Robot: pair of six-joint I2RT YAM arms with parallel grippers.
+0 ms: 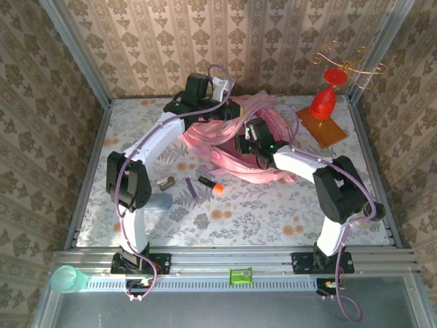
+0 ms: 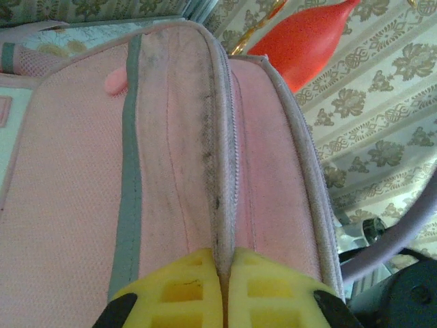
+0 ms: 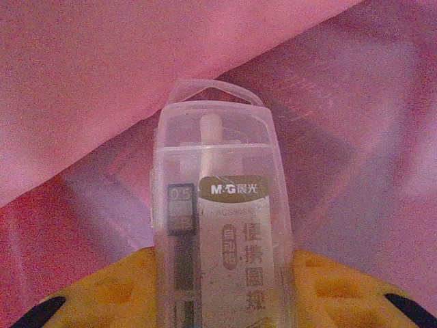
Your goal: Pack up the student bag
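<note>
Diagonally lies the student bag [image 1: 212, 140].

The student bag [image 1: 235, 147] lies at the far middle of the table [image 1: 273, 219].
The left end effector [image 2: 224, 280] pinches its zip seam; the right end effector [image 3: 222, 294] holds a refill case [image 3: 218, 205] inside it; a marker [image 1: 211, 183] and a pen [image 1: 190, 188] lie just before it.

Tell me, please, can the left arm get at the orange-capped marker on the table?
Probably not yet: the left arm has its jaws shut on the zip edge of the student bag. The marker lies uncovered on the table.
</note>
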